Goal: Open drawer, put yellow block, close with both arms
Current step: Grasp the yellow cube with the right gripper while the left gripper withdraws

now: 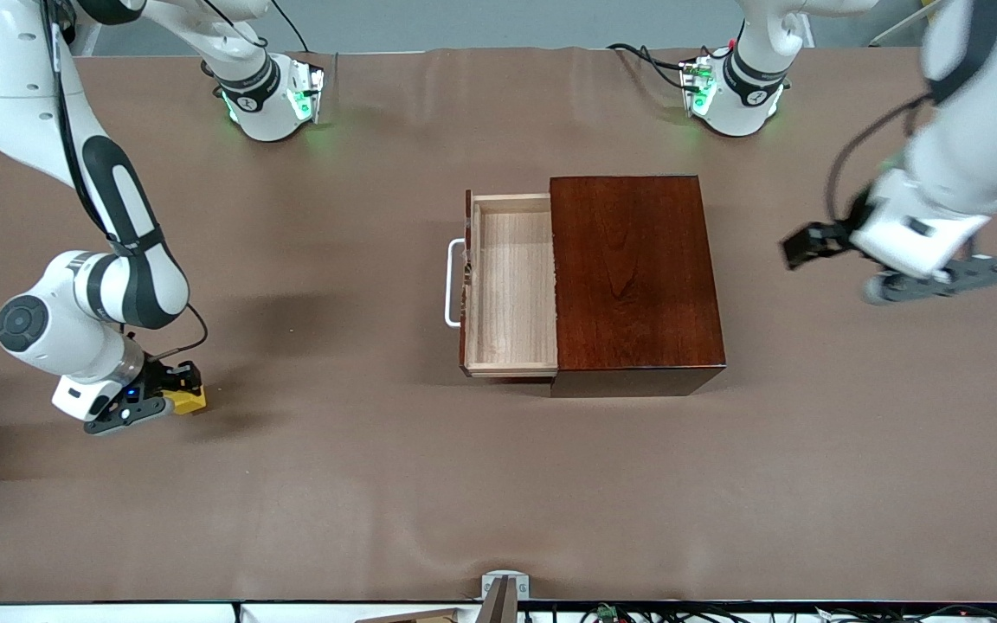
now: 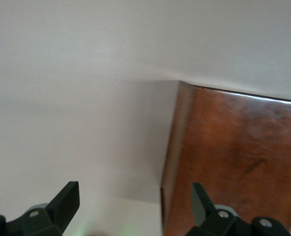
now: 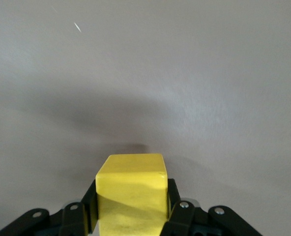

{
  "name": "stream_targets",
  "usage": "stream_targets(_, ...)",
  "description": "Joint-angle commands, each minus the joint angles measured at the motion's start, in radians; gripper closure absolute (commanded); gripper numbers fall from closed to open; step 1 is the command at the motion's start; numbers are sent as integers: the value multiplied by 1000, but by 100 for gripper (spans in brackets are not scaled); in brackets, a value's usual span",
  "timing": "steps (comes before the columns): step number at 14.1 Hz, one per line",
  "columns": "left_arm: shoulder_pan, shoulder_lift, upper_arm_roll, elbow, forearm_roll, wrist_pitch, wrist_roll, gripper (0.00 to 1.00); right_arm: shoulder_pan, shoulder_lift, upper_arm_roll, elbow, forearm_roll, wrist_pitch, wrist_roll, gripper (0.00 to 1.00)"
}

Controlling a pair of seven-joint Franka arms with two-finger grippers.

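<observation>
Sitting between right gripper (image 3: 130,211) fingers (image 3: 177,216): yellow block (image 3: 131,189).

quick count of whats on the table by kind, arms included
robot arms: 2, right gripper shut on the yellow block, left gripper open, up over the table at the left arm's end
wooden box: 1
drawer, pulled open and empty: 1
yellow block: 1
total: 5
</observation>
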Motion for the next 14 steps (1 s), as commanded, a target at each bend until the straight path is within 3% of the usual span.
stream_targets(1,23,-33,-9,-38,-3,25,57,0,54,-50,-5,92,10,-159,-9,100)
stream_targets(4,40,-51,-10,-47,-3,27,144,0,109,-57,9,198,14,-305,-75,100)
stream_targets(14,58,-73,-12,-75,-16,64,230,0,396,-182,37,209,7,-376,-421,100)
